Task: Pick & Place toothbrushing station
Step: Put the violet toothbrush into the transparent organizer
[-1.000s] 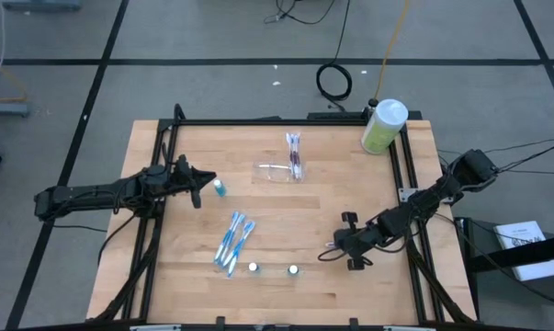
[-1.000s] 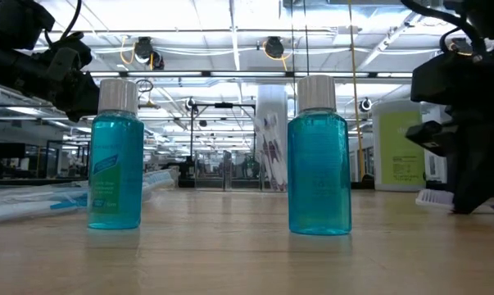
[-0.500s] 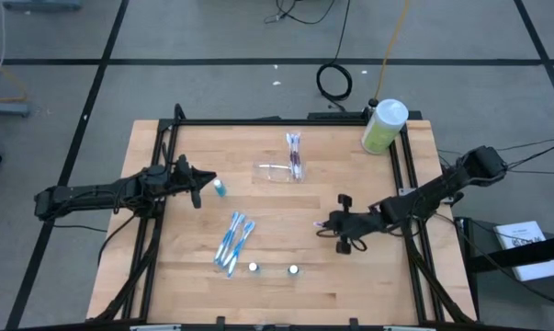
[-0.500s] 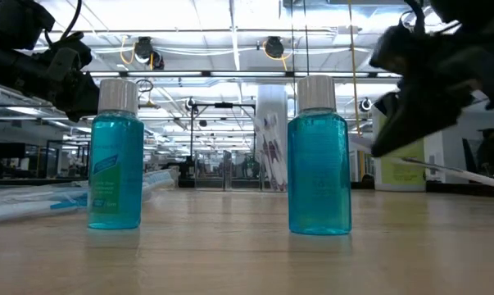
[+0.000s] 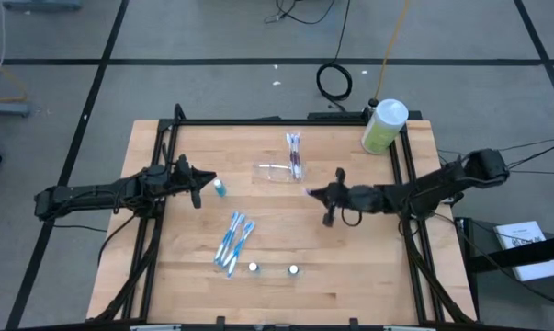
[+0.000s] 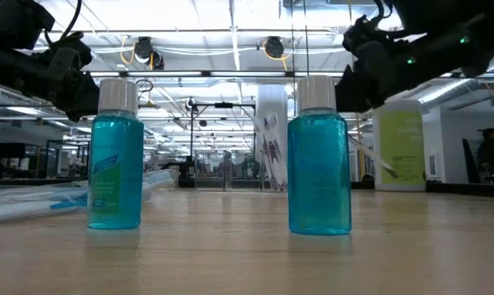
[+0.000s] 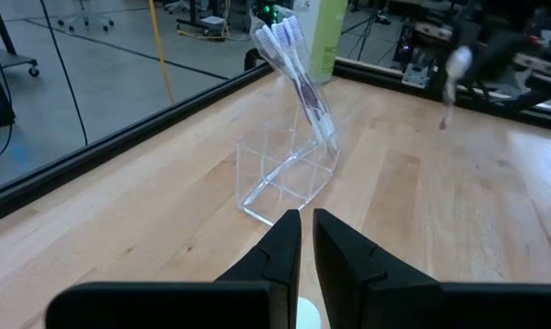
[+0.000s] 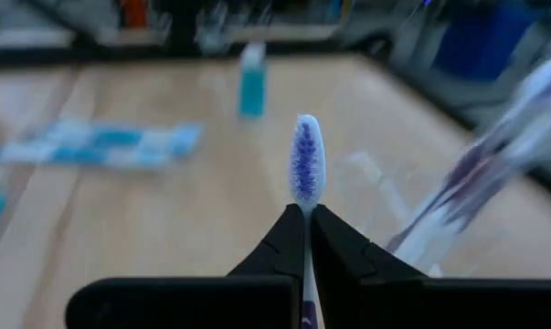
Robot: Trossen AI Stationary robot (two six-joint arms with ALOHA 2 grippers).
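Note:
The toothbrushing station, a small clear plastic tray [image 5: 275,172], rests on the wooden table toward its far side. It also shows in the left wrist view [image 7: 289,169]. Purple-and-white toothbrushes [image 5: 295,154] lean in it. My right gripper [image 5: 319,193] is just to the right of the tray, shut on a toothbrush with purple bristles [image 8: 306,164]. My left gripper [image 5: 206,187] is shut at the table's left side. A small blue bottle [image 5: 220,188] stands right at its tips, and the bottle's white cap [image 7: 298,313] shows under the fingers. My right gripper pinches the toothbrush's handle just below the head [image 8: 306,224] between its two fingers. The fingers come level from the table's right. The head [image 5: 306,191] sticks out past the fingertips toward the tray, and the brush is clear of the table. My left gripper is at the small bottle; I cannot tell whether it touches it.
Blue-and-white packaged toothbrushes [image 5: 232,241] lie at the near left. Two small blue bottles [image 5: 254,268] [image 5: 293,270] stand near the front edge. A green bottle with a white cap [image 5: 384,124] stands at the far right corner. A black frame [image 5: 286,120] borders the table.
My right gripper, shut on the toothbrush, has risen from the table's near right and gone toward the far edge and the left, up to the clear tray. The toothbrush, whose head lay on the table, is now lifted clear.

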